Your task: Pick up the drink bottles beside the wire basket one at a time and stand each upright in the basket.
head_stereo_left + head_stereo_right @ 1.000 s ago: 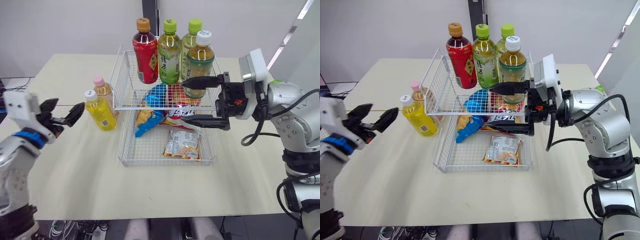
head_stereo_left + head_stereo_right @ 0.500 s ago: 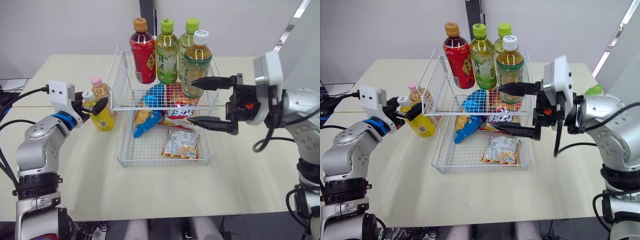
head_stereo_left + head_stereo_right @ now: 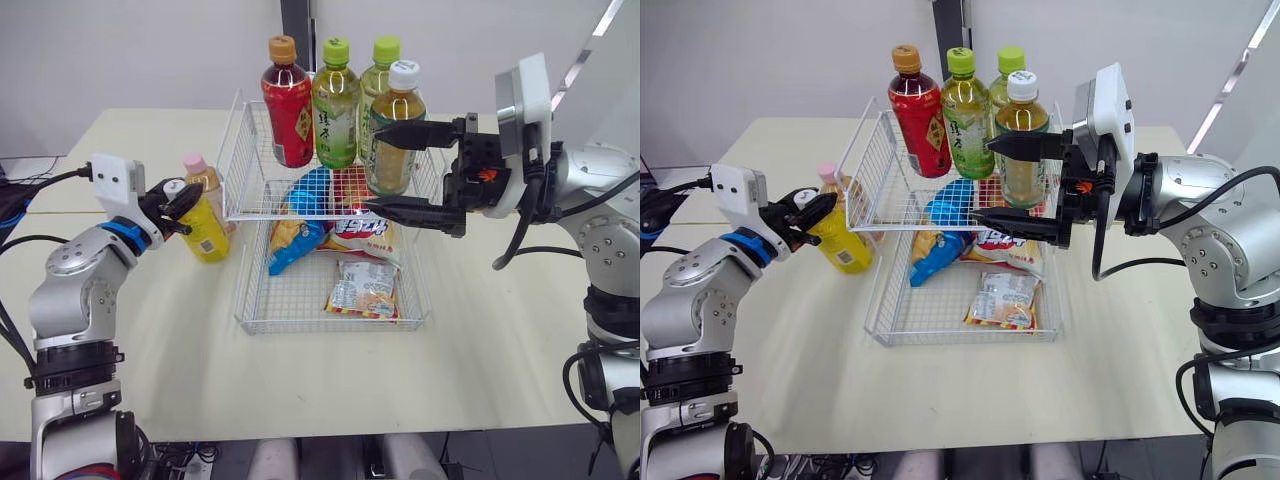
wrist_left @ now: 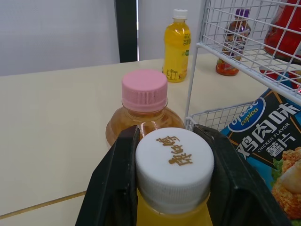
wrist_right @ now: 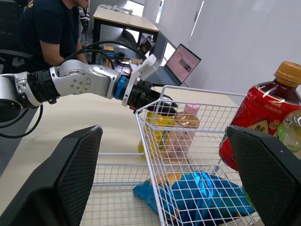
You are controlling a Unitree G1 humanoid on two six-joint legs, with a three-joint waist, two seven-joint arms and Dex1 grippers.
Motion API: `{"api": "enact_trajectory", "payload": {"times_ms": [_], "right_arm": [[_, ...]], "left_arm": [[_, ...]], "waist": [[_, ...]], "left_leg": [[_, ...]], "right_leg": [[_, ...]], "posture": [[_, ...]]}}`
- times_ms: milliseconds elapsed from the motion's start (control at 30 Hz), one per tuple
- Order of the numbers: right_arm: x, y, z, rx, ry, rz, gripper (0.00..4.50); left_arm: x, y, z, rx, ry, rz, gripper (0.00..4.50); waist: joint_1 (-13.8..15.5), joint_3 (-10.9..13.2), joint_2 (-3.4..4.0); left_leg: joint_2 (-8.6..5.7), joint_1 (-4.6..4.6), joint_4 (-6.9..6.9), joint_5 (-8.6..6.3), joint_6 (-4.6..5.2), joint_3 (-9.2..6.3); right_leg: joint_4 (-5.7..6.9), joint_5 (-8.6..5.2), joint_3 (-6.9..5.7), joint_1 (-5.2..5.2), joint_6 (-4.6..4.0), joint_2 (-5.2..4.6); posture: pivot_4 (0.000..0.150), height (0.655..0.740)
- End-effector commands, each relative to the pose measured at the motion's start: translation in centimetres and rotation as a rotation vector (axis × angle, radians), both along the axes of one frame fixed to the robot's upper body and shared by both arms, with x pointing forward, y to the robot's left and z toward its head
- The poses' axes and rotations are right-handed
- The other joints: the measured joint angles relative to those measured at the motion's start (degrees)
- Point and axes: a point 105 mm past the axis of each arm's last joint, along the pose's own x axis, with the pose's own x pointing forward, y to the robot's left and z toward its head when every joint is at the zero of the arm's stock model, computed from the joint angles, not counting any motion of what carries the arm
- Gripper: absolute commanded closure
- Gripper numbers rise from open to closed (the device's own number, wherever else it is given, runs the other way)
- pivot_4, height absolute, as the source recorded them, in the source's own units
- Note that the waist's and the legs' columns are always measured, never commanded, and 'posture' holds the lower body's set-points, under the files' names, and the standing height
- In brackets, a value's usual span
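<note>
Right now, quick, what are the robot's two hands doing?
Left gripper: closed on the cap of the yellow bottle.
Right gripper: open, holding nothing.

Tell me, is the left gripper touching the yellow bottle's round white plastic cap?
Touching. The left wrist view shows the left gripper's black fingers pressed against both sides of the white cap.

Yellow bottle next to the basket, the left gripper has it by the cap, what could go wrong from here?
1. The left gripper holds the yellow bottle only by its cap between the jaws, so the full body may swing or slip on lifting.
2. The pink-capped bottle stands close beside it and could get knocked over.
3. The wire basket has its upper shelf edge right alongside; the bottle might snag there going in.
</note>
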Motion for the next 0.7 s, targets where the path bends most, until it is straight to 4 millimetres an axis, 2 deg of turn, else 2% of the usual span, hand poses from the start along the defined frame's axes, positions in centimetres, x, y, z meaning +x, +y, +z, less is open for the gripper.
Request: {"api": "enact_trajectory", "payload": {"times_ms": [33, 100, 167, 300, 433, 633, 700], "right_arm": [[-0.6, -0.1, 1.1, 0.017, -0.042, 0.017, 0.0], [-0.6, -0.2, 1.0, 0.016, -0.042, 0.017, 0.0], [-0.5, -0.4, 1.0, 0.017, -0.042, 0.015, 0.0], [-0.4, -1.1, 1.4, 0.029, -0.044, -0.003, 0.0], [0.0, -2.0, 1.9, 0.04, -0.05, -0.035, 0.0], [0.6, -2.5, 2.1, 0.046, -0.061, -0.05, 0.0], [0.7, -2.5, 2.2, 0.047, -0.07, -0.052, 0.0]], "left_arm": [[-1.0, 0.1, 1.3, 0.003, -0.037, -0.021, 3.13], [-1.5, 0.1, 1.8, 0.013, -0.043, -0.035, 3.13], [-2.5, 0.4, 3.2, 0.021, -0.06, -0.052, 3.13], [-5.2, 0.9, 8.7, 0.033, -0.111, -0.118, 3.13], [-7.4, 0.1, 12.9, 0.066, -0.118, -0.237, 3.13], [-10.1, -2.2, 21.0, 0.09, -0.241, -0.424, 3.13], [-10.6, -3.0, 22.7, 0.088, -0.269, -0.481, 3.13]], "waist": [[0.0, 0.0, 0.0], [0.0, 0.0, 0.0], [-0.1, 0.0, -0.02], [0.0, 0.1, -0.14], [0.1, 0.1, -0.16], [0.4, 0.1, -0.16], [0.2, 0.1, -0.15]], "left_leg": [[0.0, 0.0, 0.0, 0.0, 0.0, 0.01], [0.0, -0.01, 0.0, 0.0, 0.0, 0.01], [0.0, -0.02, -0.03, 0.0, -0.01, 0.02], [0.06, -0.11, -0.05, 0.0, -0.01, -0.05], [0.04, -0.13, -0.07, -0.01, -0.01, -0.06], [-0.03, -0.15, -0.07, -0.01, -0.01, -0.05], [-0.02, -0.16, -0.07, -0.01, -0.01, -0.04]], "right_leg": [[0.0, 0.0, 0.01, 0.0, 0.0, 0.0], [-0.02, 0.0, 0.01, -0.01, 0.0, -0.01], [-0.04, 0.0, 0.02, -0.01, 0.0, -0.01], [-0.04, 0.0, -0.06, -0.12, 0.0, 0.04], [-0.12, -0.02, -0.09, -0.11, 0.01, 0.04], [-0.34, -0.15, -0.12, -0.02, 0.33, 0.0], [-0.4, -0.14, -0.11, -0.02, 0.37, 0.04]], "posture": [[0.15, 0.74], [0.15, 0.74], [0.15, 0.74], [0.15, 0.74], [0.15, 0.74], [0.15, 0.74], [0.15, 0.74]]}}
